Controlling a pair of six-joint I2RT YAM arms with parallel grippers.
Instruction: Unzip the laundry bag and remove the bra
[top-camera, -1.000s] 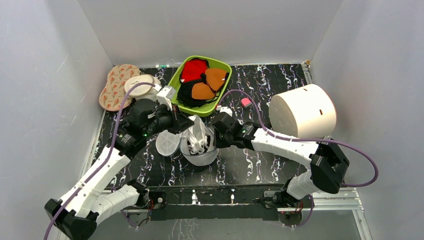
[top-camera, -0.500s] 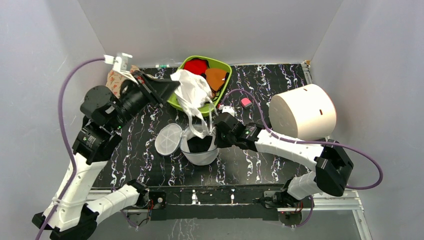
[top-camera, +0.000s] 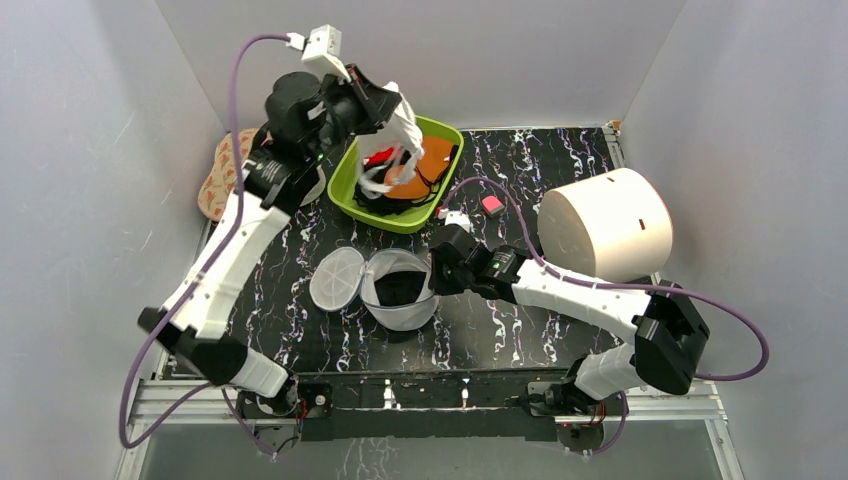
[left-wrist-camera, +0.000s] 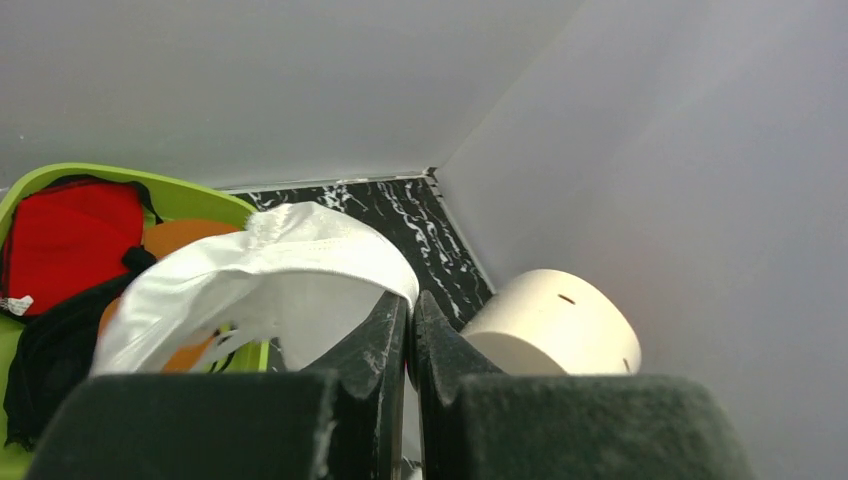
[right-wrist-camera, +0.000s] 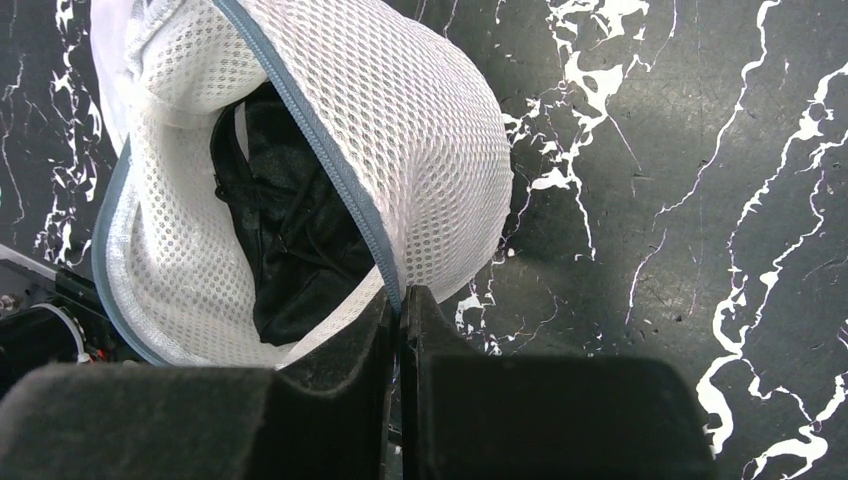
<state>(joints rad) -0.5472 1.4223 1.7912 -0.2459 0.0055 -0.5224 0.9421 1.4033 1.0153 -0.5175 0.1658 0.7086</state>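
Observation:
The white mesh laundry bag lies open mid-table, its round lid flipped to the left, dark fabric inside. My right gripper is shut on the bag's grey zipper rim at its right edge. My left gripper is raised high over the green bin and is shut on the white glossy bra, which hangs from it above the bin. In the left wrist view the bra drapes left of the closed fingers.
The green bin holds red, orange and black garments. A large white cylinder stands at the right. A patterned pad and a cream round cap lie at the back left. A small pink item lies behind the right arm.
My left gripper pulled the bra out of the bag and lifted it up and back over the green bin. The right gripper kept its hold on the bag rim.

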